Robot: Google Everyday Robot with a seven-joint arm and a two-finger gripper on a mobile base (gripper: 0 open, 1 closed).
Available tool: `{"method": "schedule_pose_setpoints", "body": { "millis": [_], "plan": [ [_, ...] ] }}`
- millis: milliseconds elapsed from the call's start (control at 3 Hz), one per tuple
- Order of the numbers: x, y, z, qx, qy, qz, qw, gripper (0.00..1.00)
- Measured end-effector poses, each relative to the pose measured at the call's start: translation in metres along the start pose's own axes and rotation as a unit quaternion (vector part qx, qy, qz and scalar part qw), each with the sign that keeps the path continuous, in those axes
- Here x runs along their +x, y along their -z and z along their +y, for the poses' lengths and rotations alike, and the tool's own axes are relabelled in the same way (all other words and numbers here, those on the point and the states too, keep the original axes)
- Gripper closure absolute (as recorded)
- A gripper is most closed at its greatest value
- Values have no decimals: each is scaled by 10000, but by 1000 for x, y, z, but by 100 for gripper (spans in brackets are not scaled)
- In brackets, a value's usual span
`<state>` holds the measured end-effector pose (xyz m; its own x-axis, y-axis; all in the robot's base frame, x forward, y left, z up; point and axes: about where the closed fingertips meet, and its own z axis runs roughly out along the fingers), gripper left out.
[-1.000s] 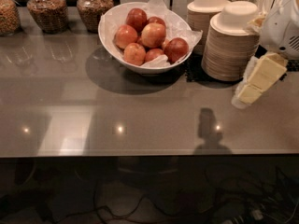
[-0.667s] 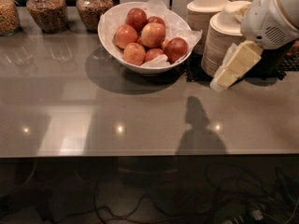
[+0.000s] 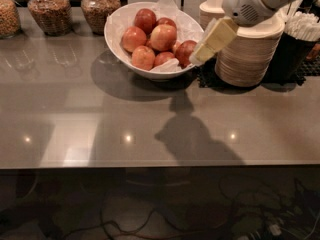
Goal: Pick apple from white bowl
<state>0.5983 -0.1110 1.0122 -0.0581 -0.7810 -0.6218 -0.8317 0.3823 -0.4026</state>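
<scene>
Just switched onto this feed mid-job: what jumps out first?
The white bowl heaped with red apples stands at the back of the grey counter. The gripper hangs at its right rim, close to the rightmost apple, in front of a stack of cream disposable bowls. Its shadow falls dark on the counter below.
</scene>
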Motion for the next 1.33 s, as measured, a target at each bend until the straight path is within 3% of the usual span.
{"method": "schedule_pose_setpoints", "body": {
  "millis": [333, 1000, 1333],
  "plan": [
    [-37, -29, -17, 228, 129, -153, 9995, 0],
    [-32, -38, -21, 377, 200, -200, 9989, 0],
    [-30, -65, -29, 502, 181, -365, 9979, 0]
  ]
}}
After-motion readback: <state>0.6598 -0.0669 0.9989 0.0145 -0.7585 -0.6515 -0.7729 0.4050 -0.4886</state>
